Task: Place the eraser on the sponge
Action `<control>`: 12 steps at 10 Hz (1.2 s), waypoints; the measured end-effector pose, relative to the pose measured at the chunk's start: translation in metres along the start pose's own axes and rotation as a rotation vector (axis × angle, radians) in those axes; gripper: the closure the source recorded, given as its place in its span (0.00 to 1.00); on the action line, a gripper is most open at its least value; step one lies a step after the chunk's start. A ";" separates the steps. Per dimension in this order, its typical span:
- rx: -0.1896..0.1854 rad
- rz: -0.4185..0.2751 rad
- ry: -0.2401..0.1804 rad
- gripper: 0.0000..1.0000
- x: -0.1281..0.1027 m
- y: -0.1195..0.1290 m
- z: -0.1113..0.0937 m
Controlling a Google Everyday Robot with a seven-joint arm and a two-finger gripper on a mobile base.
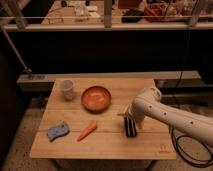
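Eraser (130,129): a black oblong block that lies on the wooden table (110,144), right of the middle and towards the front edge, with its long side running from front to back. The gripper (130,119) is up near the far end of the eraser, hanging from the white arm (167,114) that reaches in across the right edge of the table. Its fingers are spread wide. The bulk of the arm covers most of them, so whether they touch the block cannot be told; the block itself looks to be lying flat on the wood.

The sponge (58,131), blue-grey with wavy edges, lies flat near the front left corner, well apart from the eraser. Between the two, just beside the sponge on its right, an orange carrot (87,130) lies at a slant. A shallow orange bowl (96,98) stands near the middle of the table, closer to the back edge, and a pale cup (67,89) stands upright towards the back left corner. On the floor beyond the right edge a black cable (186,150) curls under the arm.
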 end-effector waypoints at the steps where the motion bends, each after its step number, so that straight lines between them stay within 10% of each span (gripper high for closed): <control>1: -0.006 -0.018 -0.007 0.20 -0.001 0.000 0.002; 12: -0.031 -0.148 -0.105 0.20 -0.007 -0.002 0.020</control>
